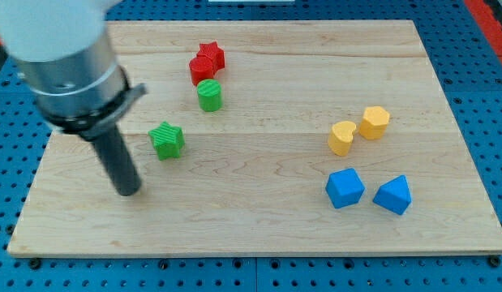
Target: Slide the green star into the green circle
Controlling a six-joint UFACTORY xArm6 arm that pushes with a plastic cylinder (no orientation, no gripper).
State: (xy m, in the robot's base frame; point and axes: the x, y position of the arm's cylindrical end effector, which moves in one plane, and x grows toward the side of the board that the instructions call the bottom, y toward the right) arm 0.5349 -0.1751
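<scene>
Green star (166, 139) sits on the left half of the wooden desk (259, 235), a bit down-left of the green circle (209, 95), the two apart with bare wood between. No claw on this rig, so nothing is open, shut or held; it's just a dark rod. Its tip (129, 193) is down-left of the star, near but not touching.

Biggest to smallest otherwise: two blue blocks (345, 188) (393, 195) lower right, yellow heart (341, 138) and yellow hexagon (374, 122) above them, red star (210, 56) and another red block (200, 70) right above the circle.

Looks like the line-up step. I'd guess the next move is a push up-right through the star.
</scene>
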